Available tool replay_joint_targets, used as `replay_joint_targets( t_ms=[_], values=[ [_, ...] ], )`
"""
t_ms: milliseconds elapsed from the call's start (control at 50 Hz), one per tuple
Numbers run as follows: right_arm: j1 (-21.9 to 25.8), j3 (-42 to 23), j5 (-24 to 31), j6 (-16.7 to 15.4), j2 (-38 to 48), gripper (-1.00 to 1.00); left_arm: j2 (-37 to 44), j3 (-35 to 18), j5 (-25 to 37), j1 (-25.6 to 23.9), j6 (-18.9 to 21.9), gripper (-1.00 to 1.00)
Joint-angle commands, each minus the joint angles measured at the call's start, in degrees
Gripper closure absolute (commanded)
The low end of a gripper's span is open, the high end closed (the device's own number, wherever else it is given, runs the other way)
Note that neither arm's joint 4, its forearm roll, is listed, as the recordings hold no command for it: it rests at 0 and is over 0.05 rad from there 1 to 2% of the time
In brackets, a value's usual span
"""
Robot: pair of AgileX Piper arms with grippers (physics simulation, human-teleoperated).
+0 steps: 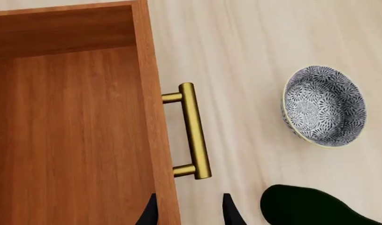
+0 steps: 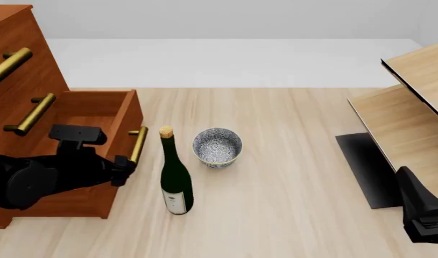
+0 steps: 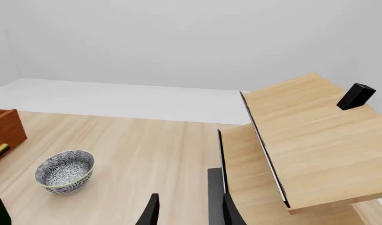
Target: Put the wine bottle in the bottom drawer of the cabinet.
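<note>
The wine bottle stands upright on the table, dark green with a tan cork, just right of the bottom drawer. The drawer is pulled out of the cabinet and shows nothing inside in the left wrist view. Its brass handle faces the bottle. My left gripper is open, with its fingers either side of the drawer's front wall below the handle, holding nothing. The bottle's dark edge shows beside it. My right gripper is open and empty at the near right, far from the bottle.
A speckled grey bowl sits right of the bottle's neck; it also shows in both wrist views. A pale wood shelf unit on a dark base stands at the right. Upper drawer handles jut out above the open drawer.
</note>
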Motion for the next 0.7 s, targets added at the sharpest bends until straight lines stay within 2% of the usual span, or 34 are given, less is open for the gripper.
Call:
replay_joint_targets(
  t_ms=[20,700],
  values=[
    [0.0,0.0,0.1,0.0,-0.1,-1.00,-0.2,-0.2,0.2,-1.2,-1.0,-1.00],
    [0.0,0.0,0.1,0.1,-0.1,-1.00,-1.3,-1.1,1.3,-5.6,-3.4,-1.00]
  ],
)
